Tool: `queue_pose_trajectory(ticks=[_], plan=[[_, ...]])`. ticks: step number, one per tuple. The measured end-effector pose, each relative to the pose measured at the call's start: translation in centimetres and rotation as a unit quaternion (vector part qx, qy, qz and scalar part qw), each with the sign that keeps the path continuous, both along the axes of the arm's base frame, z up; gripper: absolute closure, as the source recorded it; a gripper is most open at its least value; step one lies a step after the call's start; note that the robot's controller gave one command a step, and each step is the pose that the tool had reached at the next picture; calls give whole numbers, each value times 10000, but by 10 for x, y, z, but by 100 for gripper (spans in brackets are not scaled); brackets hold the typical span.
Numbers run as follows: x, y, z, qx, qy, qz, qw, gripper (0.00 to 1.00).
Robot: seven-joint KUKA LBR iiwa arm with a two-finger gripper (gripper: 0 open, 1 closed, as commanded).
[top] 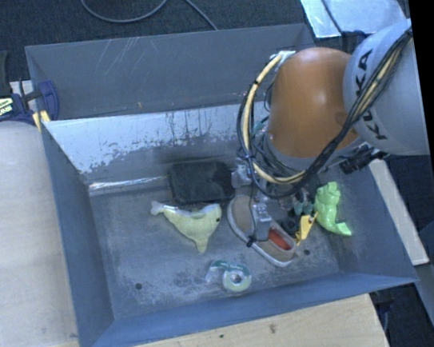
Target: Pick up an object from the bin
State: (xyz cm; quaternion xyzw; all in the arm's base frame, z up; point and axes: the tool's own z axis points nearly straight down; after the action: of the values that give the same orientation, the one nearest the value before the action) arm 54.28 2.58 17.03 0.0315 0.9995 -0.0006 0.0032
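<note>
Claw (263, 225) between yellowish toy (193, 221), green toy (332, 209)

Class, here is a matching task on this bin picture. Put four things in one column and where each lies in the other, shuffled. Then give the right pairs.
Things:
1. black block
2. pale yellow toy
3. bright green toy
4. clear ring

Places:
a. lowest in the view
b. farthest right
c. highest in the view
d. mid-floor, just below the block

Pairs: 1-c, 2-d, 3-b, 4-a
</note>
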Motion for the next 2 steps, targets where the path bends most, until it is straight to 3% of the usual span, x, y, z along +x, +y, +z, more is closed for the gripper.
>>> queue_pose_trajectory(ticks=[1, 2], plan=[[5, 46, -23, 9, 20, -139, 9999, 0], [35, 64, -66, 15, -55, 239, 9997, 0]])
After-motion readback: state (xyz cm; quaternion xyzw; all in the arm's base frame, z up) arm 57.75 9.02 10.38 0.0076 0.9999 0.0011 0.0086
